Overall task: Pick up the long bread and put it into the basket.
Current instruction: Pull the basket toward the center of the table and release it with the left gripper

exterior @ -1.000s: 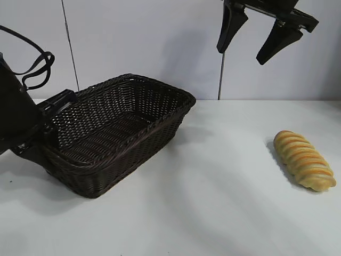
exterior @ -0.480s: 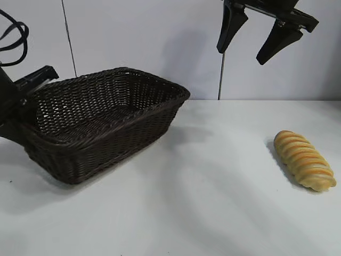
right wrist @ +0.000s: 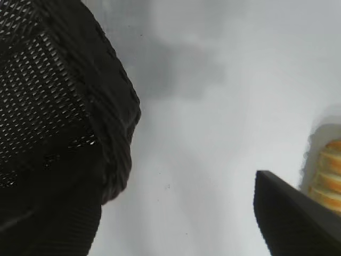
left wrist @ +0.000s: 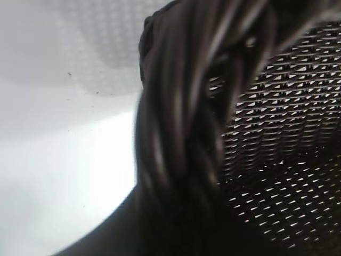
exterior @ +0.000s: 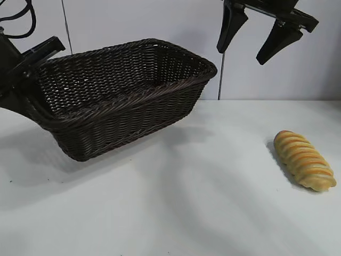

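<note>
The long bread (exterior: 304, 160), golden with orange-brown ridges, lies on the white table at the right; its edge shows in the right wrist view (right wrist: 327, 176). The dark woven basket (exterior: 122, 125) hangs tilted above the table at the left, its far end raised. My left gripper (exterior: 29, 69) is shut on the basket's braided rim (left wrist: 181, 133) at its left end. My right gripper (exterior: 240, 57) hangs open high at the upper right, above and left of the bread, with nothing between its fingers (right wrist: 293, 218).
The white table (exterior: 176, 202) stretches between the basket and the bread, with the basket's shadow on its left part. A pale wall with a vertical seam (exterior: 220, 80) stands behind.
The left arm has lifted the basket off the table, carried it up and to the right, and tilted it. The right gripper and the bread have not moved.
</note>
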Tool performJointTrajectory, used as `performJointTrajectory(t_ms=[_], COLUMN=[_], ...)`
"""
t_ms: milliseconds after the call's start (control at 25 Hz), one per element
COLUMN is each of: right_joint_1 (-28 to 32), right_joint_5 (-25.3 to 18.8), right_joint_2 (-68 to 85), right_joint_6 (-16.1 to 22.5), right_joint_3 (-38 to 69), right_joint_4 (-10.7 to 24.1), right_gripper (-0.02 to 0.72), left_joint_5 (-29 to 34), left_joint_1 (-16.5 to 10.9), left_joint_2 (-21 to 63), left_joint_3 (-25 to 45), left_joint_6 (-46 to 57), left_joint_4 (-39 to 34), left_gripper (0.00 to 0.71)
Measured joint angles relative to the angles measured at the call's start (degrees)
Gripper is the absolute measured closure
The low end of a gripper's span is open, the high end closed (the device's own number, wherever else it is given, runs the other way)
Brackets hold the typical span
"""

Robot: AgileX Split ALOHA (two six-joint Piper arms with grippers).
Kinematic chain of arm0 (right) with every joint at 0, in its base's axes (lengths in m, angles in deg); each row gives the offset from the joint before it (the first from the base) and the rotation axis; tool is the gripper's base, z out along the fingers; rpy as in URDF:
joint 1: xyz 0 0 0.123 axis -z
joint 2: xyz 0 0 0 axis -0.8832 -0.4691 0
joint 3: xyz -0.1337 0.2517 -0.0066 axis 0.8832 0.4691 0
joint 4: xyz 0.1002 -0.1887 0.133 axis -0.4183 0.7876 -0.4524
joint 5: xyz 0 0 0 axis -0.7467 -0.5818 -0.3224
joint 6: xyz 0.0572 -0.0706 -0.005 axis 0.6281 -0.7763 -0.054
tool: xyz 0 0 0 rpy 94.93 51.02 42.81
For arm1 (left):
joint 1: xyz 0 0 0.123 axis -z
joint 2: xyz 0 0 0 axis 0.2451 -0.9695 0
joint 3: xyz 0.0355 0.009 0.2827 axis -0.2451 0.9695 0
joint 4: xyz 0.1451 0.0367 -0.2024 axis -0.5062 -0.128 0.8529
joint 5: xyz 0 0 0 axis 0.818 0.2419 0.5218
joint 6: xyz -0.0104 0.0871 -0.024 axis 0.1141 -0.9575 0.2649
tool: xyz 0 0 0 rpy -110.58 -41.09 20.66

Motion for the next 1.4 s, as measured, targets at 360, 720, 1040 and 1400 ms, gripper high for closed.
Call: performJointTrajectory(t_ms=[360, 720, 1040, 1400], right_joint_1=[0.0, 0.0, 0.0, 0.0], right_joint_5=[0.0, -0.06, -0.06, -0.06], right_joint_2=[0.0, 0.0, 0.0, 0.0], right_joint_6=[0.0, 0.0, 0.0, 0.0], right_joint_3=[0.0, 0.0, 0.0, 0.0], right_joint_4=[0.0, 0.0, 0.0, -0.05], right_gripper=[0.134, 0.134, 0.134, 0.134], left_joint_5=[11.6, 14.44, 14.17, 12.15], left_joint_1=[0.0, 1.74, 3.39, 3.39], left_joint_2=[-9.35, -14.18, -16.17, -21.37], left_joint_3=[-9.94, -19.01, -19.36, -20.13], left_joint_6=[-10.92, -15.0, -16.15, -17.04], left_joint_4=[-1.33, -6.97, -6.54, -4.57], left_gripper=[0.611, 0.611, 0.611, 0.611])
